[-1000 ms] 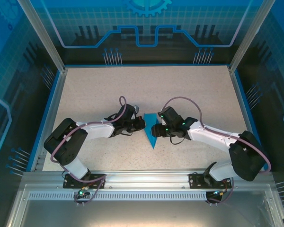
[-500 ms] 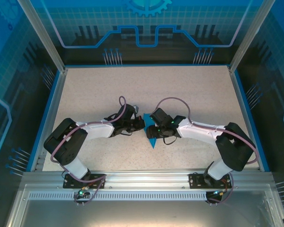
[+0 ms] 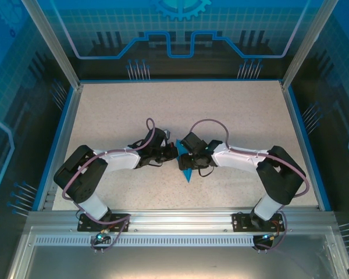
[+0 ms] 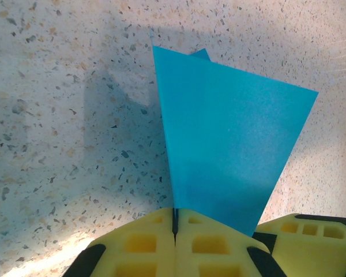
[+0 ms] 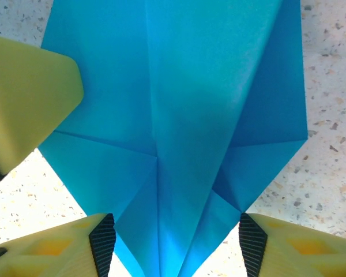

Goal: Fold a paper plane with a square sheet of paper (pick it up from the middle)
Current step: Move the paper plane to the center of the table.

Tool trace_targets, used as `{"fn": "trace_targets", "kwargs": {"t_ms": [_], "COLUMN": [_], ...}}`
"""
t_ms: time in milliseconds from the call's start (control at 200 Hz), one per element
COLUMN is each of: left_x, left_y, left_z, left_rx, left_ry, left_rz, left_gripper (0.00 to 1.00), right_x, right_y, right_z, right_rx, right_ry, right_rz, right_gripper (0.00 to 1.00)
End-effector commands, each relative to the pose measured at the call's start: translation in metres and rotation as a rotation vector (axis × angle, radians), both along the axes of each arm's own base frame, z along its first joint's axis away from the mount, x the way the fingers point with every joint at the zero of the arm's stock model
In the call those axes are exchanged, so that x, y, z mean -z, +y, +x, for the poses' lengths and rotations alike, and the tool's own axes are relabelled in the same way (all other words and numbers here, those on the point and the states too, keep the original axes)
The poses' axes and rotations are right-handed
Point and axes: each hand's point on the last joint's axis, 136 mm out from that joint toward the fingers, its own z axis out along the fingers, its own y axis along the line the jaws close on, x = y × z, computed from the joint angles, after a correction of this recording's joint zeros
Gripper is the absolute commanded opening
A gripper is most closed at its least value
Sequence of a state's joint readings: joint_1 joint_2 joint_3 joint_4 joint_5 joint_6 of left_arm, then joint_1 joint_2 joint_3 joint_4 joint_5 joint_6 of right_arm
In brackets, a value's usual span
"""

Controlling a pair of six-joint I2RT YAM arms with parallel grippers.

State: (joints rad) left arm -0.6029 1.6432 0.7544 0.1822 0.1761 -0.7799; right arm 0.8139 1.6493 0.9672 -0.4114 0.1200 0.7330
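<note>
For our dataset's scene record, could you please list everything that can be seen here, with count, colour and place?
paper plane: one, bright blue, partly folded, middle of the table
table: one, speckled beige with blue border, inside the enclosure
backdrop panels: several, blue printed, behind and beside the table
metal rail: one, silver, near edge, under the arm bases
left gripper: one, yellow fingers, shut on the plane's edge
right gripper: one, yellow fingers, open, one finger on each side of the plane

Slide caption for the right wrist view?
Open right end effector straddles the creased blue paper over the speckled table, left gripper at upper left.
</note>
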Motion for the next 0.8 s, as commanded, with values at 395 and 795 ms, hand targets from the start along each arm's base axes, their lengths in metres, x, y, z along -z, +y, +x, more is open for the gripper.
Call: {"fn": "trace_targets", "kwargs": {"t_ms": [395,795], "left_x": [0.004,0.005], "left_y": [0.006,0.007], "left_z": [0.001,-0.001], "left_rx": [-0.017,-0.018], "left_ry": [0.001,0.006], "left_rz": [0.015,0.017], "left_gripper": [0.0,0.0], "right_x": [-0.009,0.002], "right_y": [0.015,0.008], "right_z": [-0.008,-0.018], "right_rx": [-0.022,0.061], "right_ry": [0.015,0.057], "right_rz": [0.05,0.043], "right_gripper": [0.51,0.36]}}
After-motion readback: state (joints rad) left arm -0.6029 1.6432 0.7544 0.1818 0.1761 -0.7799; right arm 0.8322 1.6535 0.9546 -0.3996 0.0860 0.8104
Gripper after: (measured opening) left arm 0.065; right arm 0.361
